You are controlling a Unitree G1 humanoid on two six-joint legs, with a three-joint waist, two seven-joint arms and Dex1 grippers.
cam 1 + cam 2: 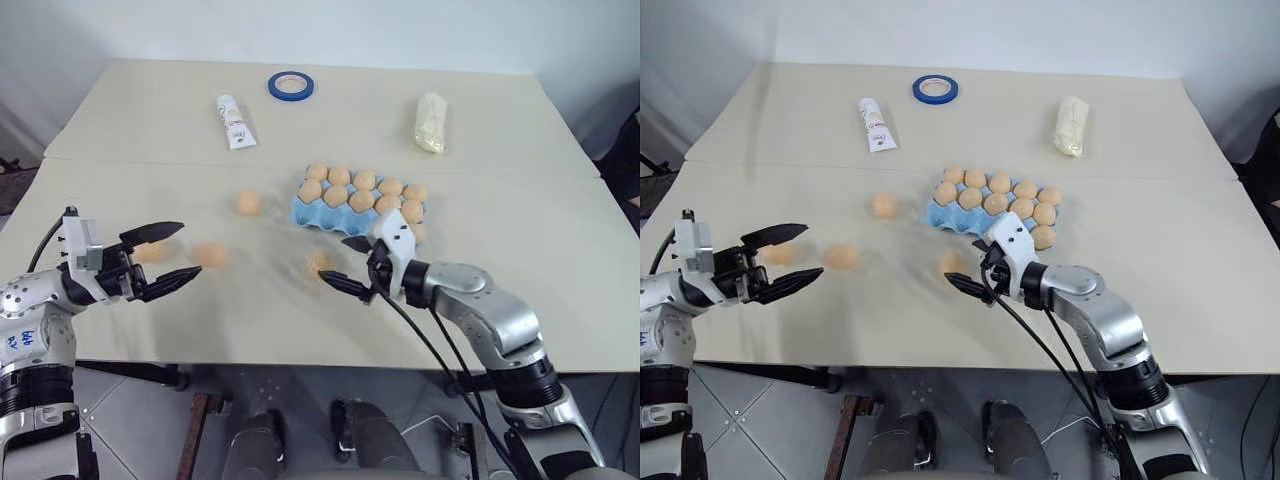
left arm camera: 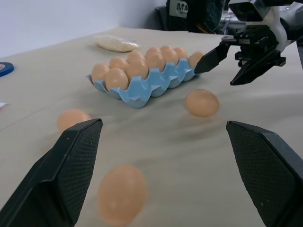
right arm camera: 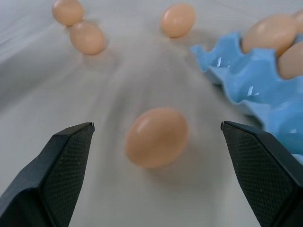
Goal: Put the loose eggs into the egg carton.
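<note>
We see the light blue moulded egg carton mid-table, nearly full of pale orange-tan eggs. Four loose tan oval eggs lie on the beige tabletop – one just left of the carton, one in front of it, two further left. Right gripper – fingers spread wide, empty, right beside the front egg. Left gripper also spread, empty, by the leftmost egg.

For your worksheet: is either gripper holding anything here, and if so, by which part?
Nothing is held. The left gripper and right gripper both have open, empty jaws.
</note>
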